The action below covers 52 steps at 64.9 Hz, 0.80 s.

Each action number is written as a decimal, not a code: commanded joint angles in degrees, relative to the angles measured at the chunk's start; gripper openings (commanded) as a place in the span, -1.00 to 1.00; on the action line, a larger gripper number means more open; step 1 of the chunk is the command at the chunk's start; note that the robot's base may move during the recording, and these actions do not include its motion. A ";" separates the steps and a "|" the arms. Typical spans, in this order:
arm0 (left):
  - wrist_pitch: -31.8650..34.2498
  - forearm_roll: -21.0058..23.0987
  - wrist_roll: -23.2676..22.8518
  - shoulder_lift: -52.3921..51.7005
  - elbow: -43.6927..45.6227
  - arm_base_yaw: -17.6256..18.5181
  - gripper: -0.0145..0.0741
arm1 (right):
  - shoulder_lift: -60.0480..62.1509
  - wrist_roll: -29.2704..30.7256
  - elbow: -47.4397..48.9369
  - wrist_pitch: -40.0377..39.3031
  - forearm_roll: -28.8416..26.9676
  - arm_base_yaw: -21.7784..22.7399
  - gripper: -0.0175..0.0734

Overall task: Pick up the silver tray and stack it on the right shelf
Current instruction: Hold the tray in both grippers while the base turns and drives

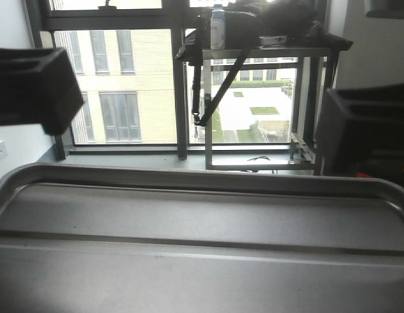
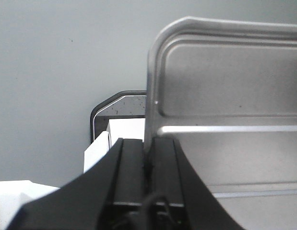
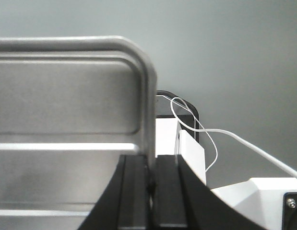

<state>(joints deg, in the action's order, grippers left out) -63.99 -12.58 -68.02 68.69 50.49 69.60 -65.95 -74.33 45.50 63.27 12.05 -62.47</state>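
- Shiny metal silver tray [image 1: 202, 222] held up between both pincers, ribbed floor filling the front view.
- Clenched on the tray's rim, tray stretching to its right: left pincer [image 2: 147, 146].
- Clenched likewise, tray to its left: right pincer [image 3: 150, 163].
- Beyond the pincers: window [image 1: 123, 78], metal rack [image 1: 267, 53], bottle [image 1: 217, 26].
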 commanded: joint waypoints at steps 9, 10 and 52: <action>-12.66 -3.25 0.00 -1.43 1.16 0.09 -0.90 | 1.34 -0.08 1.25 10.84 3.26 0.09 -0.49; -12.66 -3.25 0.00 -1.43 1.16 0.09 -0.90 | 1.34 -0.08 1.25 10.84 3.26 0.09 -0.49; -12.66 -3.12 0.00 -1.43 1.16 0.09 -0.90 | 1.55 -0.08 1.25 11.02 3.26 0.09 -0.49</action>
<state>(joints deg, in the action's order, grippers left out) -63.58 -12.68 -68.02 68.69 50.49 69.60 -65.70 -74.33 45.50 63.47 12.05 -62.47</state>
